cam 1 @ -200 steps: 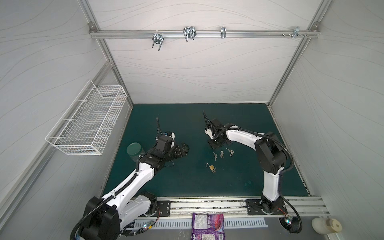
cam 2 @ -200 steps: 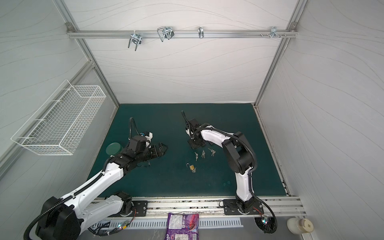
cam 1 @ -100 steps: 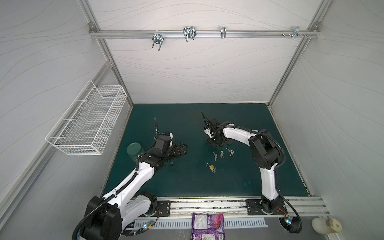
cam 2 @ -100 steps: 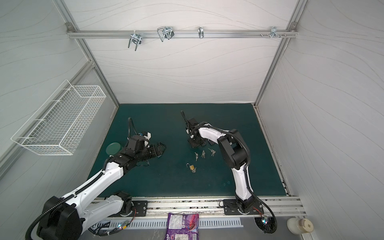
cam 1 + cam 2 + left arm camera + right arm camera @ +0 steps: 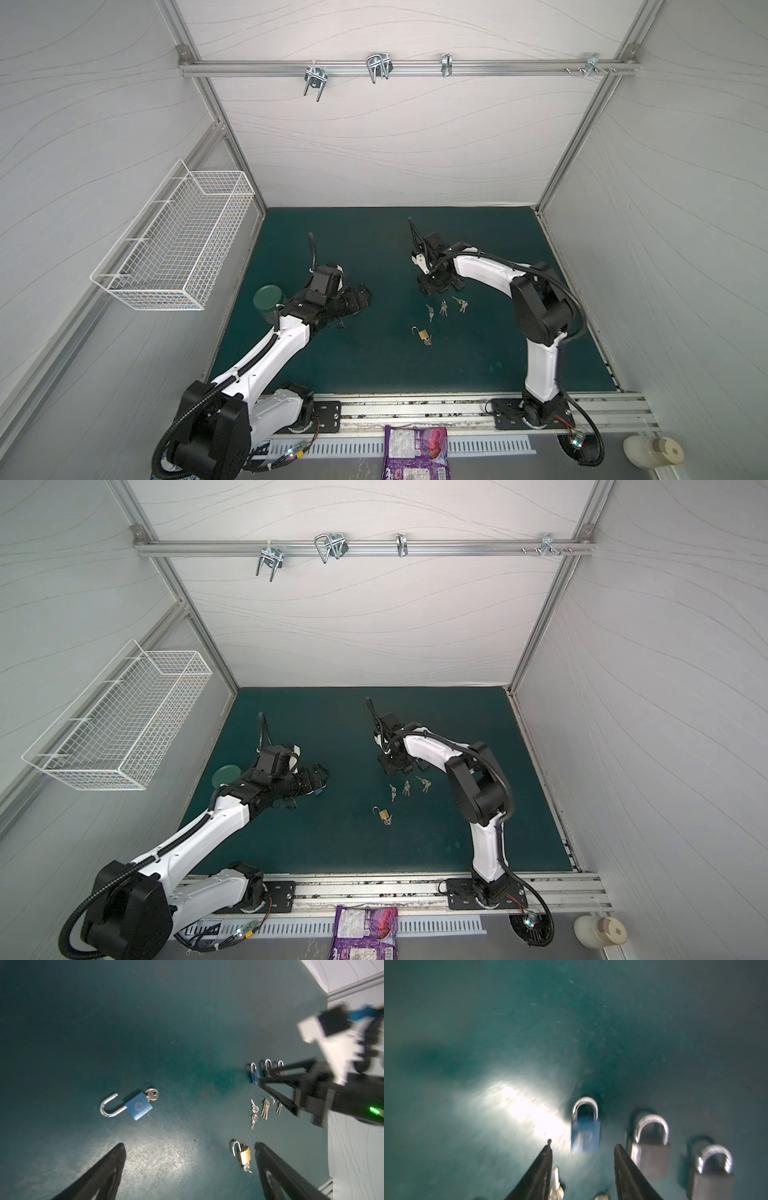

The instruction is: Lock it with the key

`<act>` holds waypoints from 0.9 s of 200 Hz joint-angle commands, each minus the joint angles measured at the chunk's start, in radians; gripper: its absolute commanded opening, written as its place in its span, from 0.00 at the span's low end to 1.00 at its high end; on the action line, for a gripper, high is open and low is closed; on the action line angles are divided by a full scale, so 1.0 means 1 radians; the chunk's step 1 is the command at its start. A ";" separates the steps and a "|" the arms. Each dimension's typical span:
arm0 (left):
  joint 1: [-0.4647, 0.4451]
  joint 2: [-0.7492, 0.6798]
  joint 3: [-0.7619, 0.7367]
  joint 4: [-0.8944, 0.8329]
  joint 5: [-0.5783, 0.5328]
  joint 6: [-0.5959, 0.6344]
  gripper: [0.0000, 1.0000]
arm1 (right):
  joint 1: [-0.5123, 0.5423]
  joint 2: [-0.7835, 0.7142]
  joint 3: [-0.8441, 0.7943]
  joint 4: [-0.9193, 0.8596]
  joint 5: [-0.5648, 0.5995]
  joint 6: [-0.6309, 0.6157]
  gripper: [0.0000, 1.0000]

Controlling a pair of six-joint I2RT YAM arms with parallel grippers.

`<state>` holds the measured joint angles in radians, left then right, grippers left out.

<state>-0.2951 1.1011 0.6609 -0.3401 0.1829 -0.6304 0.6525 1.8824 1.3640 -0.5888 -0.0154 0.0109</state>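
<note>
Room: a white-panelled booth on aluminium framing, floored with a dark green mat (image 5: 374, 365). A wire basket (image 5: 174, 249) hangs on the left wall, and hooks (image 5: 378, 68) sit on the rail across the back.
Left arm: the left gripper (image 5: 190, 1145) hangs low over the mat. Its jaws are spread wide and there is nothing between them.
Lock by the left arm: the open blue padlock (image 5: 137, 1106) lies flat on the mat just ahead of the left gripper. Its shackle is swung out and a key (image 5: 152, 1094) is stuck in its base. Nothing touches it. In both top views the gripper hides most of it.
Mid-floor: the brass padlock (image 5: 423, 334) lies flat between the two arms with its shackle open and keys at its base.
Spare keys: three small key bunches (image 5: 443, 308) lie in a row on the mat, between the brass padlock and the right arm's tool.
Right arm: the right gripper (image 5: 583, 1145) points down close to the mat, jaws parted and clamping nothing. Its wrist view is smeared.
Row ahead of it: a shut blue padlock (image 5: 585, 1134) sits straight beyond the gap of those jaws. Two silver padlocks (image 5: 651, 1153) stand beside it, shackles closed.
Unclear: there is a small metal piece by the inner side of one right finger, too blurred to name.
Edges: a green tub (image 5: 268, 301) sits beside the left arm, and a purple packet (image 5: 415, 453) lies off the mat in front of the base rail.
</note>
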 commanded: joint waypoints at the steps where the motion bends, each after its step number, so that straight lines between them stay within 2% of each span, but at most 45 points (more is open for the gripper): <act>1: 0.041 -0.004 0.045 -0.032 -0.030 0.010 0.95 | 0.008 -0.170 -0.140 0.207 -0.171 -0.016 0.50; 8: 0.057 -0.007 0.043 -0.034 -0.024 0.004 0.95 | 0.023 -0.200 -0.195 0.296 -0.211 -0.044 0.50; 18: 0.078 -0.012 0.041 -0.030 -0.009 -0.002 0.95 | 0.046 -0.219 -0.242 0.385 -0.262 -0.093 0.55; 36: 0.101 -0.010 0.045 -0.038 -0.001 0.013 0.94 | 0.075 -0.193 -0.226 0.406 -0.283 -0.121 0.56; 53: 0.102 0.020 0.062 -0.068 -0.032 0.051 0.91 | 0.088 -0.158 -0.170 0.367 -0.288 -0.083 0.56; 75: 0.101 0.134 0.110 -0.115 -0.023 0.093 0.84 | 0.102 -0.159 -0.169 0.397 -0.313 0.000 0.55; 113: 0.096 0.240 0.119 -0.022 0.052 0.085 0.69 | 0.113 -0.269 -0.281 0.443 -0.275 0.066 0.54; 141: 0.082 0.318 0.163 -0.022 0.059 0.127 0.69 | 0.111 -0.367 -0.361 0.420 -0.218 0.061 0.52; 180: 0.037 0.413 0.222 -0.029 0.030 0.162 0.70 | 0.100 -0.471 -0.429 0.406 -0.196 0.074 0.51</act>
<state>-0.2344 1.4723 0.8215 -0.3862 0.2245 -0.5083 0.7586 1.4654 0.9592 -0.1730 -0.2356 0.0696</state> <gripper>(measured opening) 0.697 0.511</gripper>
